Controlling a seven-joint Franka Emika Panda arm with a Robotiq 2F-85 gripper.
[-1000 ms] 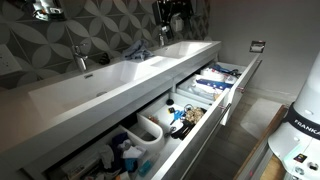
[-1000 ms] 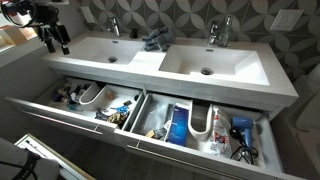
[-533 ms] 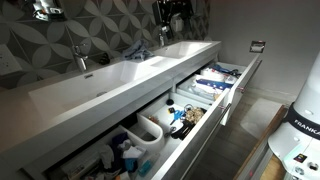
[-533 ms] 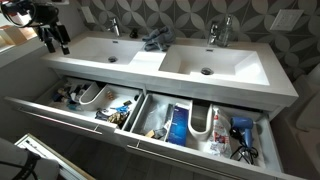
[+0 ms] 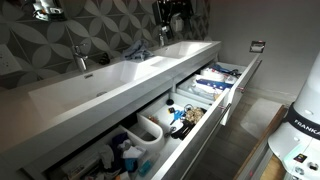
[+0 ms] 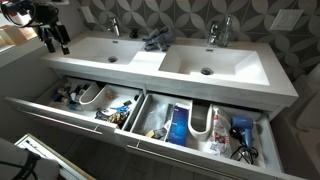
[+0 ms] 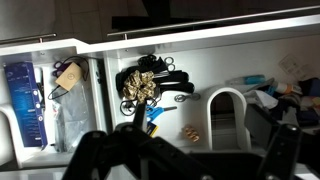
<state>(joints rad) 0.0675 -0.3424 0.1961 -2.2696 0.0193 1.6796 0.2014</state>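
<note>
**Open gripper above the counter's end, holding nothing**

The two fingers (image 7: 92, 148) are spread wide with nothing between them. In the wrist view they frame the bottom edge as dark shapes. The gripper (image 7: 188, 158) hangs in the air and touches nothing. In the second exterior view it hovers over one end of the counter (image 6: 90, 48), beside the nearer of the two faucets (image 6: 113, 27).

Below the gripper (image 6: 54, 42), the wrist view looks into an open drawer. One gold bunch (image 7: 139, 85) lies there, tangled with several black loops (image 7: 172, 80). It sits just beside one white U-shaped cutout (image 7: 226, 108). A small orange piece (image 7: 190, 132) lies near the cutout's foot. Past a divider, one blue pack (image 7: 20, 95) lies flat.

The counter holds two basins (image 6: 205, 60), each with one faucet behind it. One dark cloth (image 6: 153, 41) lies between the faucets. Under the counter two drawers (image 6: 60, 118) stand pulled out side by side, both full of small clutter. Each drawer has one white cutout, so there are two in all. One blue hair dryer (image 6: 178, 125) lies in the drawer farther from the gripper.
</note>
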